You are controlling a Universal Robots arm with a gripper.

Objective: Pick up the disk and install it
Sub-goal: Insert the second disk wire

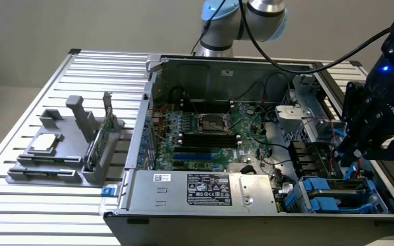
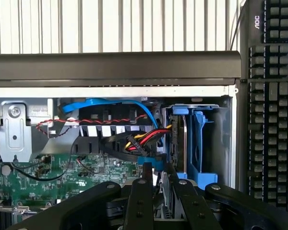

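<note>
So the gripper [image 2: 158,184] is part open and empty, held over the computer case [image 1: 204,220] near the blue drive bay [image 2: 194,143]. I'd keep it straight and line the rails up square. Tight spot: cables [image 2: 139,139] crowd one side, case wall the other.

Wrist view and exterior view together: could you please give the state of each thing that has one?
computer case: open, side panel off.
disk: not gripped yet.
gripper: part open, empty.
blue light: lit.
</note>
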